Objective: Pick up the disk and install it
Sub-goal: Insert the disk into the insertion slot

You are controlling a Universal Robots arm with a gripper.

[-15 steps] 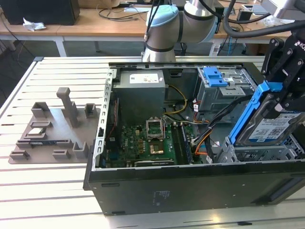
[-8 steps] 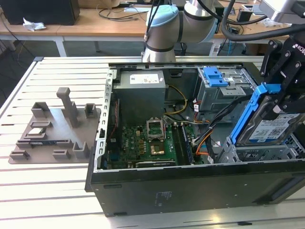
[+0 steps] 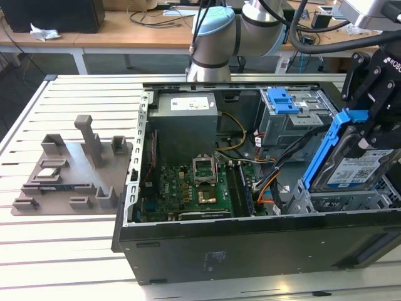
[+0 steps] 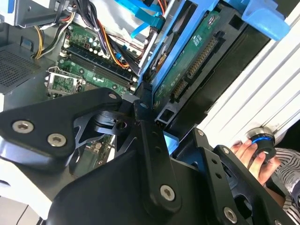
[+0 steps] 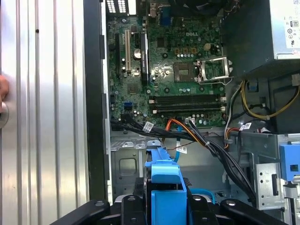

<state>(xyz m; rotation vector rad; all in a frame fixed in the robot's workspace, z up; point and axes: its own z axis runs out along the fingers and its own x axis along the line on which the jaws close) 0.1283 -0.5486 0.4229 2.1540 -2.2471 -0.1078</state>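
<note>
Arm: reaches over the far wall of the computer case [image 3: 207,251], gripper [image 3: 369,133] tipped down | Grip: clamped on the disk [image 3: 352,168], which stands on edge, tilted | Place: above the drive bay [image 3: 338,202] at the case's end on the exterior view's right | Room: cables [image 3: 276,182] just beside, motherboard [image 3: 188,188] well apart

Exterior view: bright, even overhead room light with soft shadows. The white slatted desk [image 3: 62,251] is nearly blown out, and the black case wall [image 3: 250,248] is dark with little detail. Second wrist view: the desk strip glares white and the foreground sits in shadow. First wrist view: the desk slats are overexposed and streaky, the motherboard [image 5: 178,70] is evenly lit, and the hand [image 5: 3,89] at the edge is blurred.
</note>
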